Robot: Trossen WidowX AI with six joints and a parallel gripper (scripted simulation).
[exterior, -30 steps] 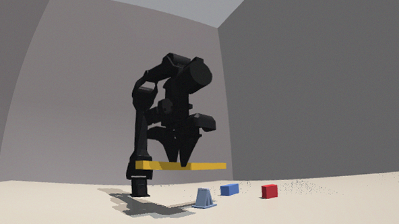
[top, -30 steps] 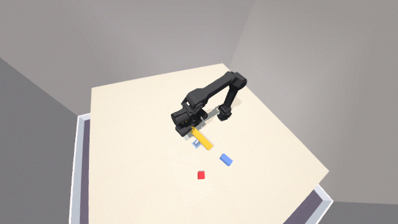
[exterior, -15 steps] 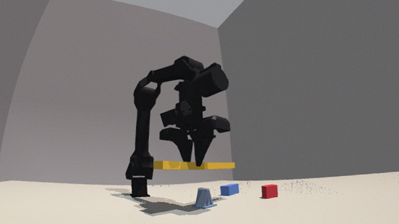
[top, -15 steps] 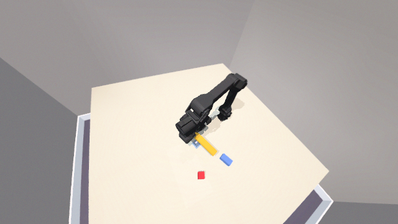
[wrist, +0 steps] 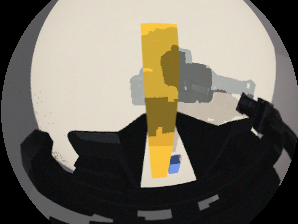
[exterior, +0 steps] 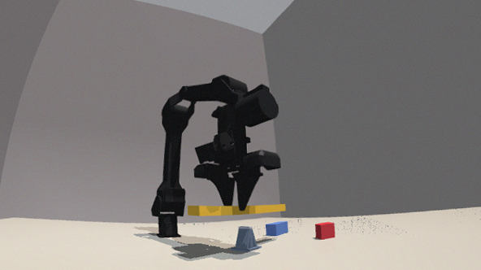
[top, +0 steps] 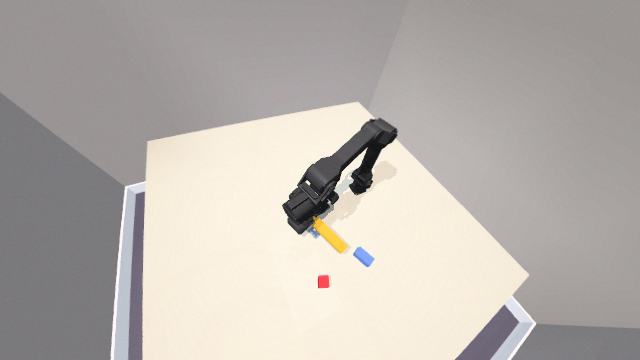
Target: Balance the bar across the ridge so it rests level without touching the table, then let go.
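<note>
The yellow bar (top: pixel 331 236) (exterior: pixel 268 209) (wrist: pixel 160 55) is held up in the air and looks about level in the exterior view. My gripper (exterior: pixel 235 208) (wrist: pixel 160 116) is shut on the bar near its middle, with the fingers pointing down. The blue-grey ridge (top: pixel 314 232) (exterior: pixel 245 238) stands on the table, below the bar in the exterior view, with a gap between them. In the top view the ridge is partly hidden beside the gripper and the bar. The ridge does not show in the wrist view.
A blue block (top: pixel 363 256) (exterior: pixel 276 229) (wrist: pixel 174 164) lies on the table (top: pixel 210 200) beyond one end of the bar. A red block (top: pixel 323 281) (exterior: pixel 324 231) lies farther out. The arm's base stands behind the gripper.
</note>
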